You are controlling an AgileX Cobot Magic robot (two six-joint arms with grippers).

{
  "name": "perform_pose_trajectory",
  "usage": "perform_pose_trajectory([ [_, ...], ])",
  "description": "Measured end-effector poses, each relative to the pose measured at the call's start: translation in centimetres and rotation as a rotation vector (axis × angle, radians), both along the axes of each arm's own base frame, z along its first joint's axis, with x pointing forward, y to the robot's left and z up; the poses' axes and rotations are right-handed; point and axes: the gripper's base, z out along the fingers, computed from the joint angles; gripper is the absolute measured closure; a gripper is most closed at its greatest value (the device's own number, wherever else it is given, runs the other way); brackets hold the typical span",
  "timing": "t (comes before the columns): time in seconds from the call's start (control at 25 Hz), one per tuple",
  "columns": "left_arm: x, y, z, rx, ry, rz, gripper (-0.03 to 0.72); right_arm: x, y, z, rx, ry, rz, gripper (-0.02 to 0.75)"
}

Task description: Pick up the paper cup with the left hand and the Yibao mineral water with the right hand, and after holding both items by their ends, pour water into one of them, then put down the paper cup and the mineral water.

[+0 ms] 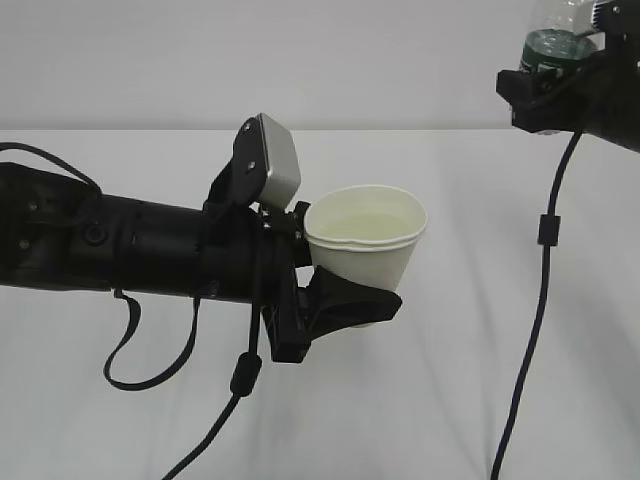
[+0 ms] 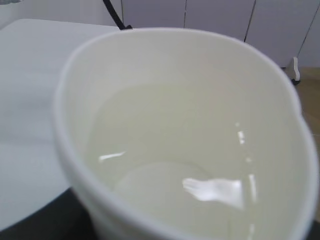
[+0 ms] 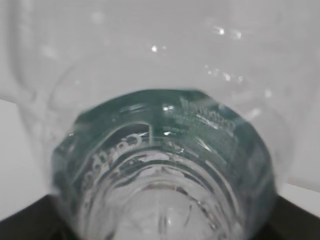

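Observation:
The paper cup is held upright above the table, with my left gripper shut round its lower part. Water lies in the cup, pale and still. The left wrist view looks straight down into the paper cup and shows the water with bright glints on it. At the top right, my right gripper is part open around the Yibao mineral water, whose green label shows above the fingers. In the right wrist view the Yibao mineral water fills the frame. Bottle and cup are well apart.
A white table runs under both arms, against a plain pale wall. A black cable hangs from the right arm down to the table. Another cable loops under the left arm.

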Motion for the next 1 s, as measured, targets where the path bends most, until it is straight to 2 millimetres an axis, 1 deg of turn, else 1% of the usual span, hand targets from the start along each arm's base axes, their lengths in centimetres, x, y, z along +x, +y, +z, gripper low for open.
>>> perform_pose_trajectory([
  [0.32, 0.0, 0.0, 0.0, 0.003, 0.000, 0.003, 0.259, 0.2, -0.5, 0.1, 0.022, -0.011, -0.055, 0.262],
  [0.44, 0.0, 0.0, 0.0, 0.003, 0.000, 0.003, 0.259, 0.5, -0.6, -0.9, 0.045, 0.013, -0.081, 0.262],
  [0.56, 0.0, 0.0, 0.0, 0.003, 0.000, 0.003, 0.259, 0.6, -0.7, -1.2, 0.040, 0.020, -0.083, 0.262],
  [0.6, 0.0, 0.0, 0.0, 0.003, 0.000, 0.003, 0.259, 0.8, -0.7, -1.8, 0.027, 0.033, -0.083, 0.262],
  [1.0, 0.0, 0.0, 0.0, 0.003, 0.000, 0.003, 0.259, 1.5, -0.8, -4.3, 0.041, 0.055, -0.096, 0.262],
])
